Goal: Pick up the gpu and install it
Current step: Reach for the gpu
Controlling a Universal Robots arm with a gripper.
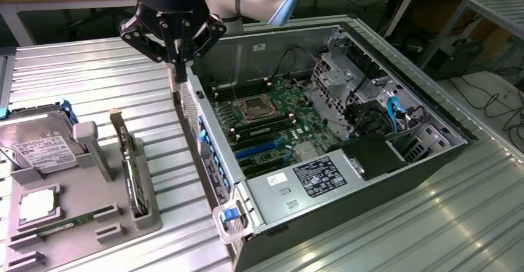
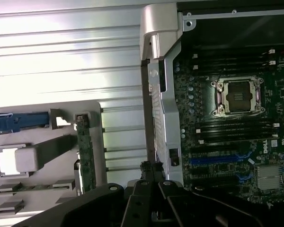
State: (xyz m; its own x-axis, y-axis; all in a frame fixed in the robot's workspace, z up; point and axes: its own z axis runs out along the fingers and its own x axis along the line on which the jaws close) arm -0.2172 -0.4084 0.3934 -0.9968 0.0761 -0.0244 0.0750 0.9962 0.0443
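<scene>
**One card unlifted, end effector clenched and empty over the case wall**

The pick-up step appears not to have begun. The black, multi-link end effector (image 1: 178, 74) hangs with its fingers pressed together, grasping nothing. It sits directly above the perforated rear wall of the open silver-and-black computer case (image 1: 208, 155), which lies on the ribbed metal bench (image 1: 90, 81).

The gpu (image 1: 125, 152), a thin dark card with a pale bracket tab at one end, stands on edge in a slot of the grey moulded holder (image 1: 147, 217). The holder lies beside the case, on the exterior view's left of that wall. In the wrist view the gpu (image 2: 85, 151) shows as a narrow greenish edge in the holder (image 2: 97, 118), with the closed fingertips (image 2: 151, 166) over the case frame (image 2: 168, 123).

By my judgement, a grasp calls for the fingers to part and line up along the card's thin top edge.

Room looks fair. A strip of bare bench separates the holder from the case, and nothing hangs above the card. A grey upright post and the boxy silver hard drive (image 1: 37, 146) crowd the holder on the side away from the case. The rear wall stands as a raised edge between the card and the green motherboard's blue slots (image 1: 258, 149), which look unoccupied.
</scene>
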